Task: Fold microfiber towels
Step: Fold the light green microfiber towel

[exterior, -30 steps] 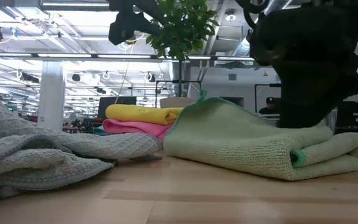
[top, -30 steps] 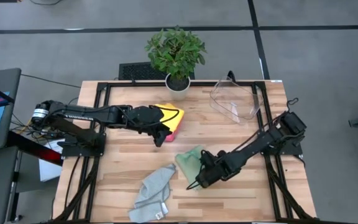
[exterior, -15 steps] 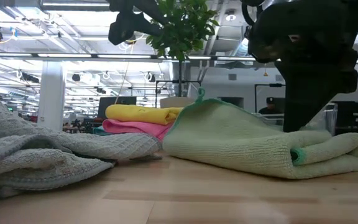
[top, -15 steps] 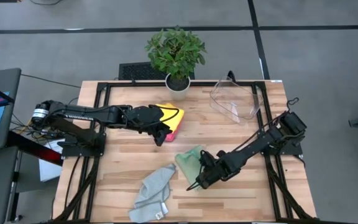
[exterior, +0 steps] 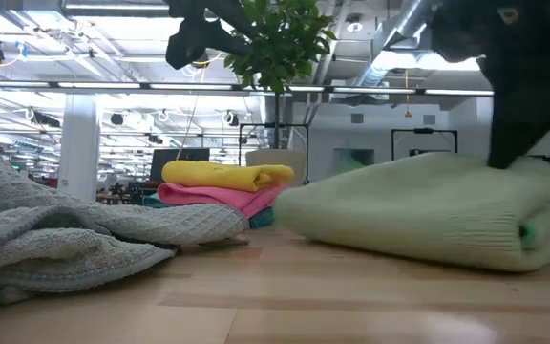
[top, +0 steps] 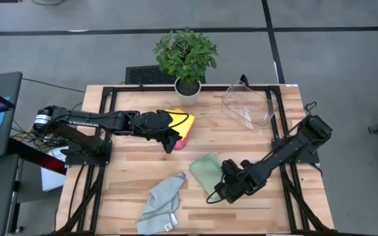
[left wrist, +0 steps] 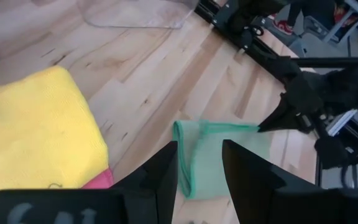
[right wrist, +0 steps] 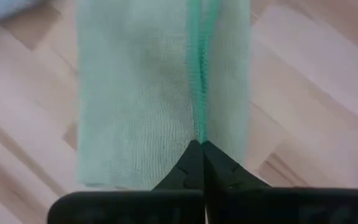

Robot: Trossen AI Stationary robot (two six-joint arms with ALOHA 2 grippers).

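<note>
Sage green towel [top: 207,170], folded, lies at about 5 o'clock from table centre in the high view. Right gripper [top: 216,194] sits at its near edge, fingertips hidden against the cloth. Grey-blue towel [top: 160,202] lies crumpled at 7 o'clock. Yellow towel [top: 179,118] tops a pink one [top: 184,136] near centre; left gripper [top: 171,143] hangs beside that stack at its 7 o'clock, partly covering it.

Low view: the sage towel [exterior: 428,210] is blurred, and the right arm above it is cut off by the frame. The grey towel [exterior: 74,234] fills the 9 o'clock side.

Left wrist view: its fingers [left wrist: 163,174] stand slightly apart, holding nothing.

Right wrist view: fingers [right wrist: 194,165] pressed together, pinching the towel's green hem [right wrist: 199,81]. Whether they hold one layer or several, cannot tell.
</note>
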